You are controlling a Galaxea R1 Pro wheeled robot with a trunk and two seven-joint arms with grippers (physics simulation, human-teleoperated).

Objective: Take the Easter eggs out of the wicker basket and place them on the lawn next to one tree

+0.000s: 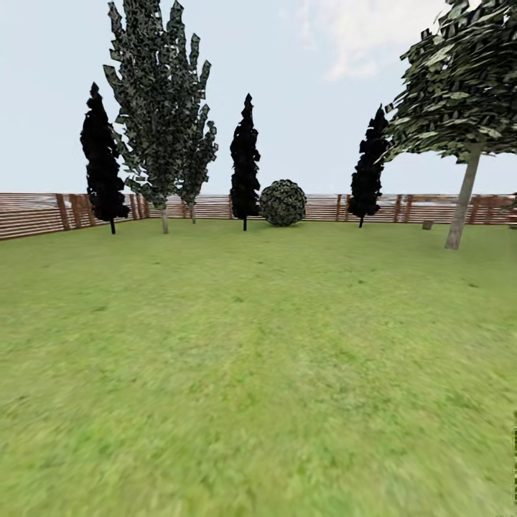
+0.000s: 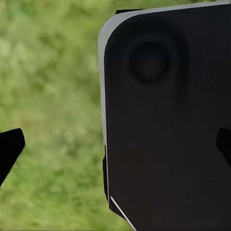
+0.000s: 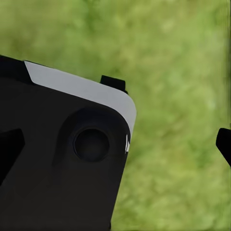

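The lawn (image 1: 258, 359) spreads wide and green ahead of me in the head view. A tree (image 1: 463, 194) with a grey-brown trunk and a broad leafy canopy stands at the far right of the garden. The wicker basket and the Easter eggs are out of view. My left gripper (image 2: 115, 147) is open, its dark fingertips (image 2: 9, 149) far apart with nothing between them, over grass and a black body panel (image 2: 163, 134). My right gripper (image 3: 115, 147) is open too, its fingertips (image 3: 224, 144) wide apart and holding nothing.
A brown slat fence (image 1: 43, 212) closes the far side. Along it stand dark conifers (image 1: 245, 161), a tall leafy tree (image 1: 161, 108), a round shrub (image 1: 282, 203) and a small brown block (image 1: 427, 225). A black, white-edged robot panel (image 3: 62, 159) lies under the right gripper.
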